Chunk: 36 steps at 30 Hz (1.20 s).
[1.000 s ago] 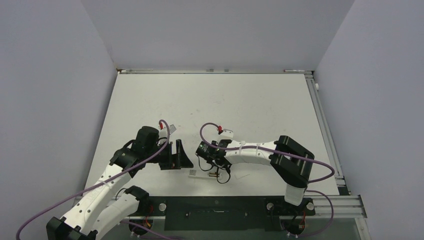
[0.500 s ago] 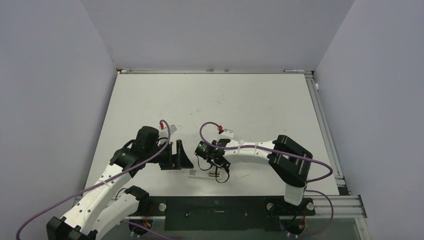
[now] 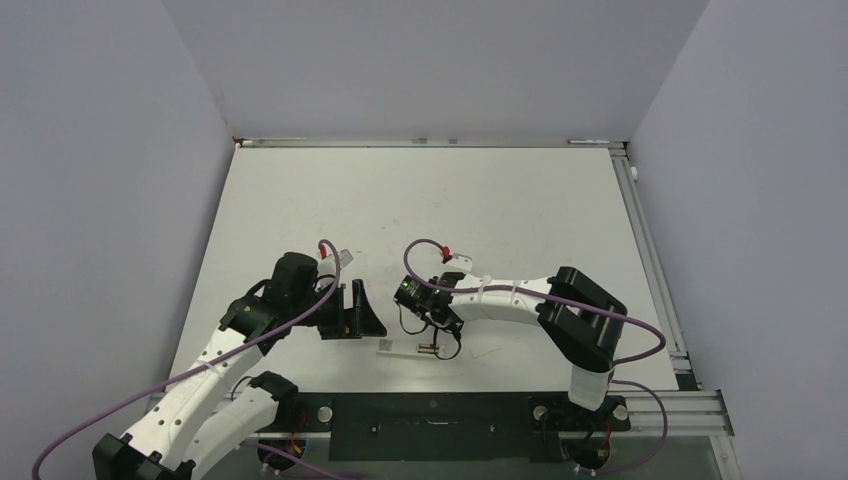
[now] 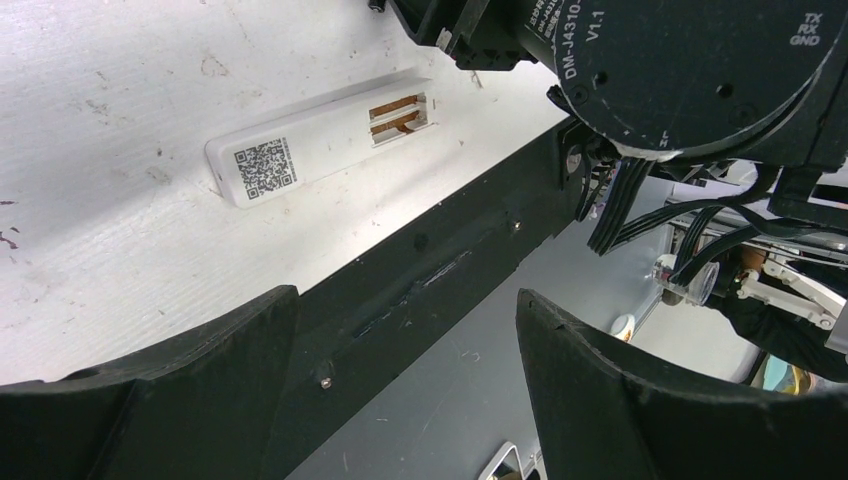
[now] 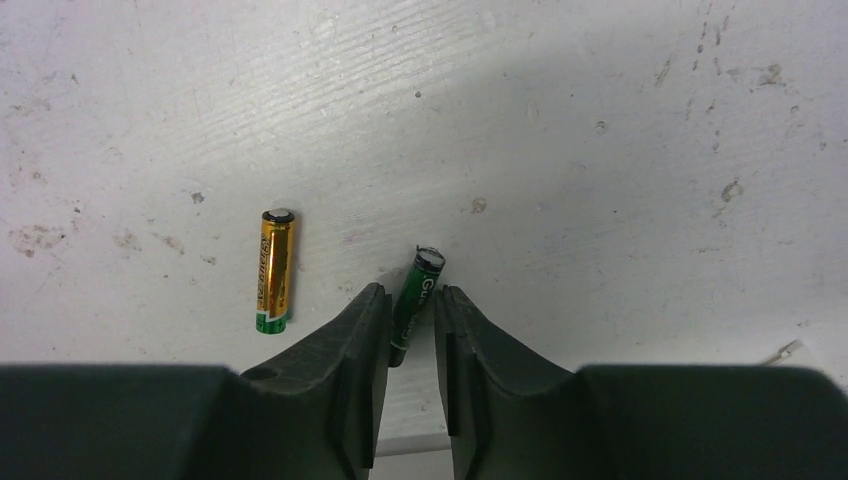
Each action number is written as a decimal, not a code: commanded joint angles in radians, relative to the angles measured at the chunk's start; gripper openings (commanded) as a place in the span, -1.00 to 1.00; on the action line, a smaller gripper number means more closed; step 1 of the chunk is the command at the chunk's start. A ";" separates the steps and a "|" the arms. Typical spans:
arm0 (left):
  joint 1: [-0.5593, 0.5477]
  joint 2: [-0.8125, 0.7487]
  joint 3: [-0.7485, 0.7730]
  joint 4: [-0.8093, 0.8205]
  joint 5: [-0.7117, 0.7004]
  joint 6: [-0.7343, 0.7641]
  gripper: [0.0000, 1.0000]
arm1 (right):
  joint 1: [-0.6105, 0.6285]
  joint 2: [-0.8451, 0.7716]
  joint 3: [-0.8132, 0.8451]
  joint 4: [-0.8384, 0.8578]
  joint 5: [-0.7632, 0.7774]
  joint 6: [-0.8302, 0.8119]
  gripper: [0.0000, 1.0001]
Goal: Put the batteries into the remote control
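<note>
The remote control (image 4: pixel 320 145) lies flat on the white table with a QR label and its battery recess (image 4: pixel 400 108) facing up. In the top view the remote control (image 3: pixel 400 347) sits between the two arms near the front edge. Two batteries lie apart from the remote: a gold one (image 5: pixel 274 270) and a dark green one (image 5: pixel 415 298). My right gripper (image 5: pixel 411 290) points down at the table. Its fingers closely straddle the tilted green battery, which still rests on the surface. My left gripper (image 4: pixel 405 295) hangs wide open and empty just left of the remote.
The black front rail (image 4: pixel 440 260) of the table runs just in front of the remote. The right arm's round black motor housing (image 4: pixel 690 70) looms close beside the remote. Purple cables loop over both arms (image 3: pixel 420 250).
The right gripper's fingers have drawn closer together around the green battery, and that wrist has shifted slightly. The left arm has not moved.
</note>
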 commanded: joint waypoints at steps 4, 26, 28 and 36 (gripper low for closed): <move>0.004 -0.014 0.007 0.007 -0.021 -0.005 0.52 | 0.004 0.005 -0.023 0.006 -0.005 -0.035 -0.65; 0.006 0.023 0.013 0.029 -0.035 -0.019 0.52 | -0.036 -0.213 -0.101 0.193 -0.095 -0.418 -0.83; 0.007 0.032 0.015 0.041 -0.030 -0.025 0.52 | -0.049 -0.234 -0.105 0.201 -0.110 -0.463 -0.83; 0.019 0.076 0.017 0.125 0.046 -0.068 0.52 | -0.083 -0.351 -0.135 0.243 -0.204 -0.708 -0.83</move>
